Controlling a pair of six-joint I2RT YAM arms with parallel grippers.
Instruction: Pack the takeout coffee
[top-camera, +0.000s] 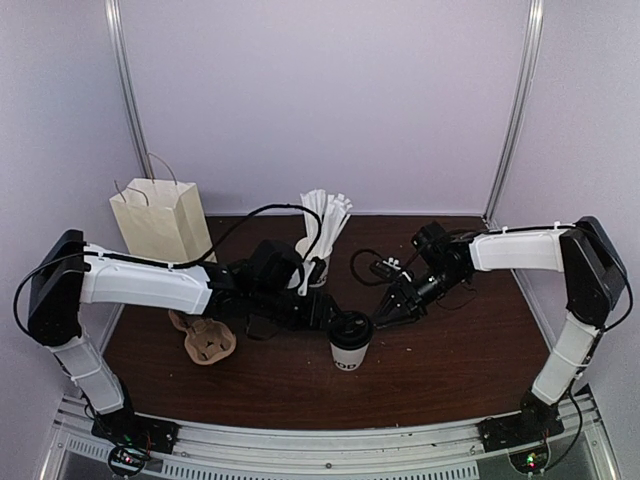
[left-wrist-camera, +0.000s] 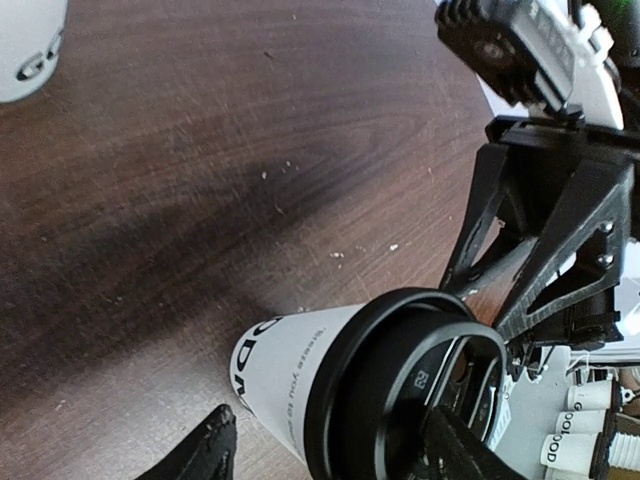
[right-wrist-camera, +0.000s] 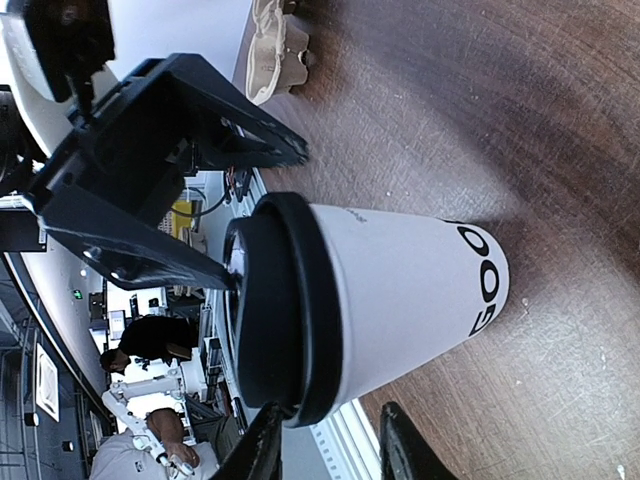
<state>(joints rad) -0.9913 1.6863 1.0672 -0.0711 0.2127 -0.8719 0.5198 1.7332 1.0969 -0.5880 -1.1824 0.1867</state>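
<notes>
The white cup (top-camera: 350, 356) stood upright near the front of the table (top-camera: 450, 370), long axis vertical, narrow base down, black lid (top-camera: 351, 328) on top. The left gripper (left-wrist-camera: 325, 440) sat just beside the lid, spread apart. The right gripper (right-wrist-camera: 328, 425), opposite, was also parted. Farther back were a brown tray (top-camera: 207, 343), a cup of sticks (top-camera: 318, 262) and a paper bag (top-camera: 160, 222).
</notes>
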